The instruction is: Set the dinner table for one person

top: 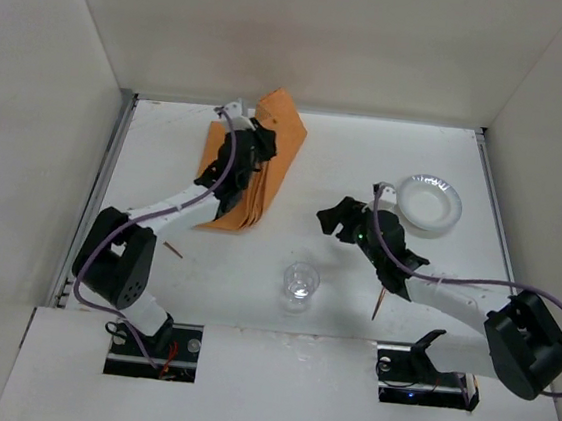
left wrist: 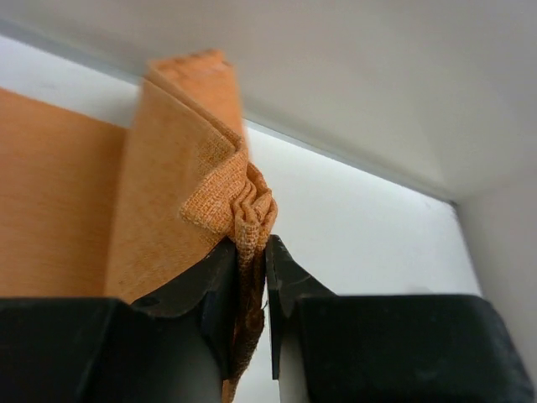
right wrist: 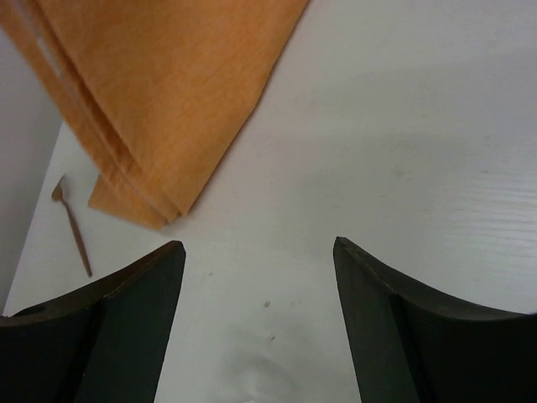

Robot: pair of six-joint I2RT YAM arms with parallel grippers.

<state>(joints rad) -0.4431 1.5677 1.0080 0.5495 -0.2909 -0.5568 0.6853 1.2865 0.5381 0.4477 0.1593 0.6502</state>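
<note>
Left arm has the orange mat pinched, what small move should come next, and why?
Probably draw the left gripper toward the near middle, unfolding the orange mat: it is shut on a bunched fold, and the mat lies doubled over at far left.

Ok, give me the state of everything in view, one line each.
orange mat: folded, one edge bunched and pinched.
left gripper: jaws shut on the orange mat.
right gripper: jaws open, empty.
cup: upright, looks empty.
plate: right side up, empty.
wooden utensil: lying flat.
</note>
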